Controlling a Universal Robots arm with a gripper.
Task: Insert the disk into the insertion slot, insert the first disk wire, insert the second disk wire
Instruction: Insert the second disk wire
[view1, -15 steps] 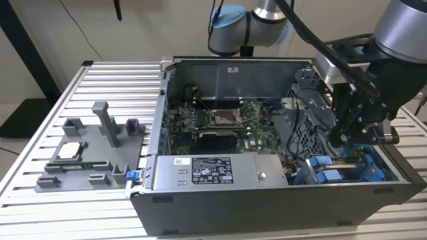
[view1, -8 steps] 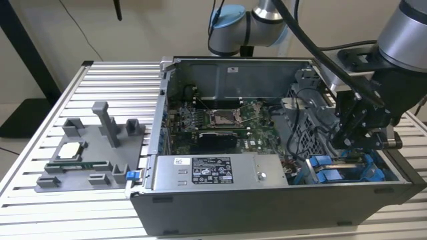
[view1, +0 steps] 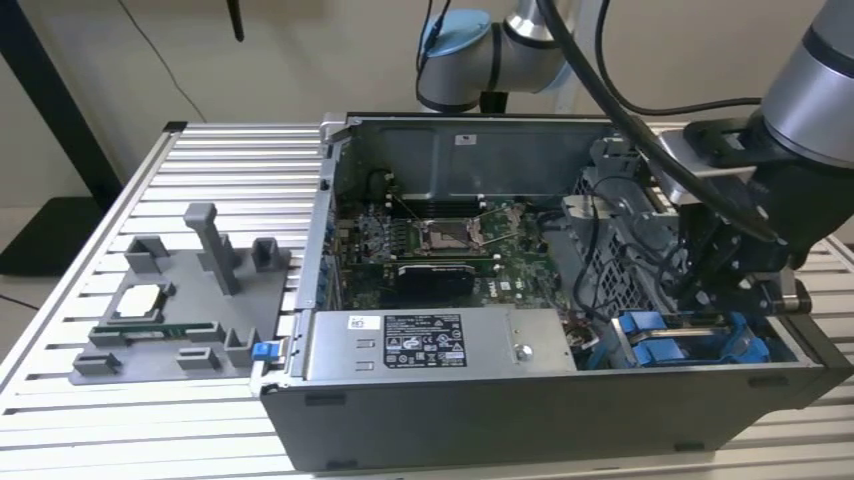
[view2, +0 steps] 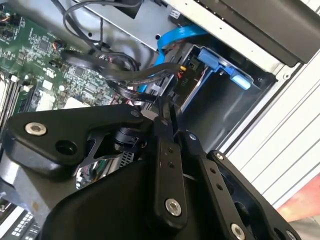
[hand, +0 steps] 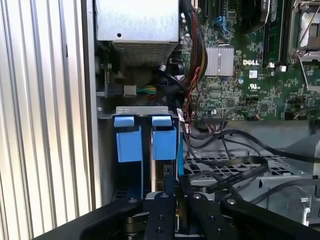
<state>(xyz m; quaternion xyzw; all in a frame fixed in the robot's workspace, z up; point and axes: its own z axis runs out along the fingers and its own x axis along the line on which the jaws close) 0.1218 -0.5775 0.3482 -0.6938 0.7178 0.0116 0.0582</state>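
Open computer case (view1: 534, 410) on a ribbed tabletop (view1: 80, 420), with the arm reaching down into the drive cage (hand: 140, 111) at the corner of the case beside the power supply (view1: 427, 345). We see two blue-fronted carriers side by side in the cage; we take the one directly beneath the pincer (hand: 176, 195) to be the disk (hand: 164, 142), seated upright in the insertion slot (hand: 165, 172), with the other carrier (hand: 129, 142) in the neighbouring bay just beside it. We therefore judge the disk step to be complete or nearly so, and the work to stand at the wiring. In both wrist views the pincer's fingers (view2: 170, 145) lie pressed together; whether they pinch a connector between them we cannot tell. In the second wrist view the pincer tip sits near a dark connector (view2: 184, 82) and a bundle of black cables (view2: 120, 70), with a blue data cable (view2: 175, 42) curving past toward the cage. We judge that seating a wire calls for squaring the plug to the socket on the disk's edge and pushing straight in. The loose black cables draped over the perforated cage wall (hand: 235, 167) crowd the approach and could snag. Beside the case stands a grey parts fixture (view1: 187, 300), well apart from the cage.
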